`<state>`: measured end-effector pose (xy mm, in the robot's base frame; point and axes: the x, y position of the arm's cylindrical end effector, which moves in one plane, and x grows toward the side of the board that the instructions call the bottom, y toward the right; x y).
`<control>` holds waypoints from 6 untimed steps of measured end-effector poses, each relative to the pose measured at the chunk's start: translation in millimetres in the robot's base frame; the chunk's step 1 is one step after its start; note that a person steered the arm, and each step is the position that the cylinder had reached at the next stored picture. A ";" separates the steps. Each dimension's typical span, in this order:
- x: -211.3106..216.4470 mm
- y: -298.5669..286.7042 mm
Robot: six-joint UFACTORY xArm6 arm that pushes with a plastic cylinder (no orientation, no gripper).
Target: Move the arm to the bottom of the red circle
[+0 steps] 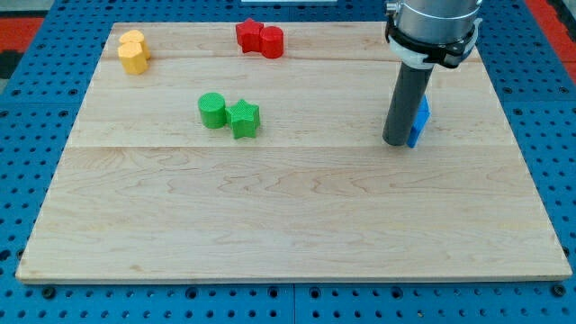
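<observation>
A: Where does my tip [397,143] sit?

B: At the view's right of the pale wooden board [288,225], far from the red round cylinder block [272,42]. That red circle stands near the board's top edge, well toward the view's upper left from the tip, and it touches a red star-like block [249,35] on its left side.

A: Is the tip touching anything?

B: It stands just beside a blue block [419,121], whose shape is partly hidden behind the dark rod; they look to be in contact.

A: And a claw, spread or pinching?

B: None shows; the arm ends in the plain rod only.

A: What else lies around the red circle?

B: Below it and slightly left, a green round block [211,110] touches a green star-shaped block [244,118]. Far to its left, near the board's corner, two yellow blocks [133,51] sit pressed together. The space just below the red circle is bare wood.
</observation>
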<state>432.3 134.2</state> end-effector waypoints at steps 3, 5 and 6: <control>8.9 -11.5; 16.2 -60.8; 11.4 -103.5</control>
